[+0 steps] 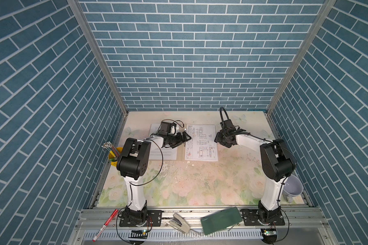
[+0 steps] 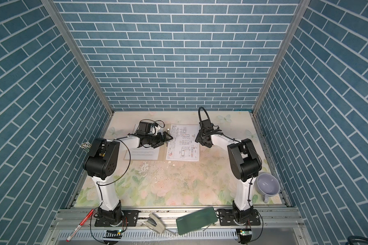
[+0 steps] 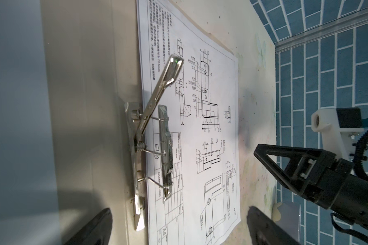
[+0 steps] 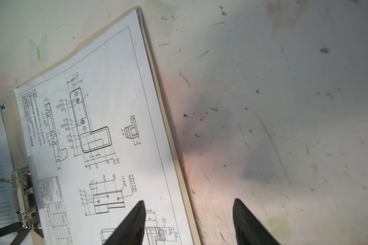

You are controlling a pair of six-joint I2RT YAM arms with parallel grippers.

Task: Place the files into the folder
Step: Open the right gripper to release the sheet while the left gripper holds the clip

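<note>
The tan folder (image 1: 180, 153) lies open and flat at the back of the table in both top views. A white drawing sheet (image 1: 201, 142) lies on its right half and a text sheet (image 1: 165, 153) on its left half. At the spine sits the metal clip (image 3: 165, 152), its lever (image 3: 159, 89) raised and its bar over the drawing sheet's (image 3: 200, 131) edge. My left gripper (image 1: 186, 137) hangs open above the spine and clip. My right gripper (image 4: 188, 202) is open too. One finger is over the drawing sheet (image 4: 106, 106) and the other over bare table, straddling the folder's right edge (image 4: 172, 131).
A yellow pen cup (image 1: 115, 156) stands at the left wall. A lilac mug (image 1: 292, 187) sits by the right arm's base. On the front rail lie a red pen (image 1: 105, 224), a stapler (image 1: 179, 222) and a dark green case (image 1: 221, 219).
</note>
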